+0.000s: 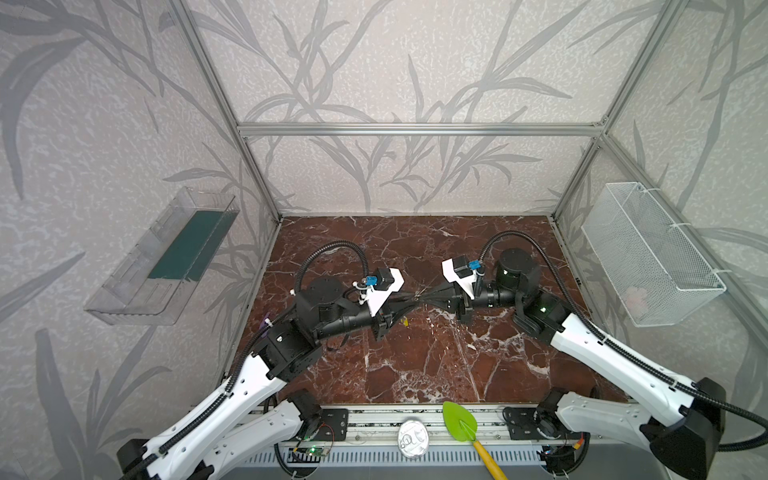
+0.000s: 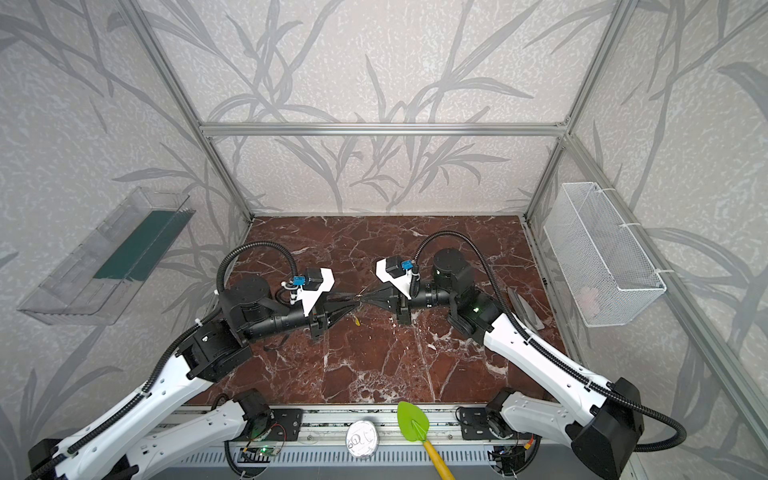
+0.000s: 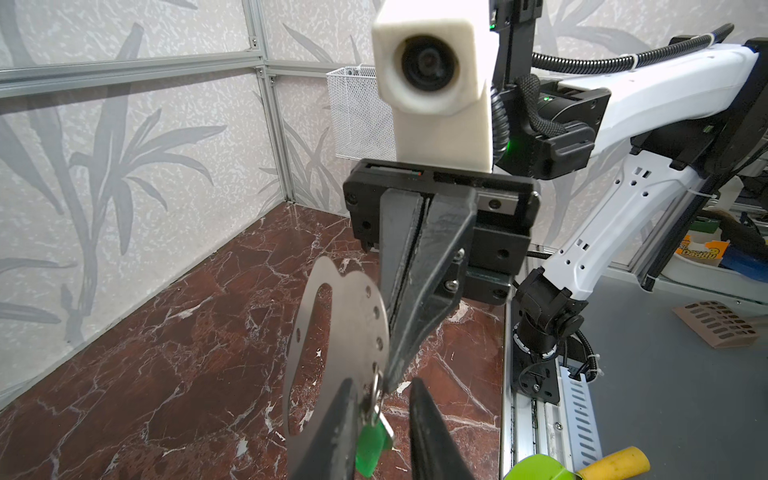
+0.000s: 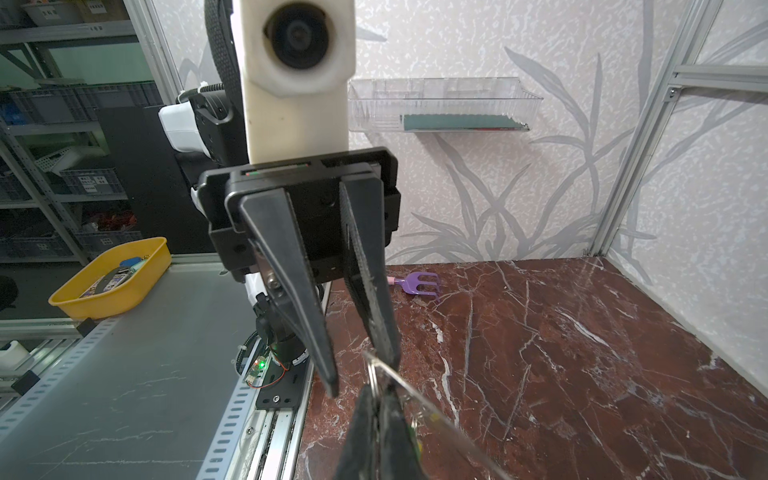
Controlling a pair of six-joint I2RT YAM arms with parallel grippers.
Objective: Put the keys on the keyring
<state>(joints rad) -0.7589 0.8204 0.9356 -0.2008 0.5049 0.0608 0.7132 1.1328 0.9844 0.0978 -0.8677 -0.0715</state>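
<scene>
Both arms meet fingertip to fingertip above the middle of the marble table (image 1: pixel 415 365). My right gripper (image 3: pixel 390 372) is shut on the curved edge of the keyring (image 3: pixel 353 316), a flat grey plate with a row of small holes, which it holds off the table. A split ring (image 3: pixel 376 388) passes through one hole and carries a key with a green tag (image 3: pixel 370 442). My left gripper (image 3: pixel 382 384) stands narrowly open around that key, and the tag rests against one of its fingers (image 3: pixel 332 432). A bit of yellow tag (image 1: pixel 405 321) hangs below the fingertips.
A purple fork-shaped toy (image 4: pixel 417 284) lies near the left wall. On the front rail are a green spade with a yellow handle (image 1: pixel 459 419) and a round silver lid (image 1: pixel 412 438). A wire basket (image 1: pixel 652 253) and a clear tray (image 1: pixel 166 257) hang on the side walls.
</scene>
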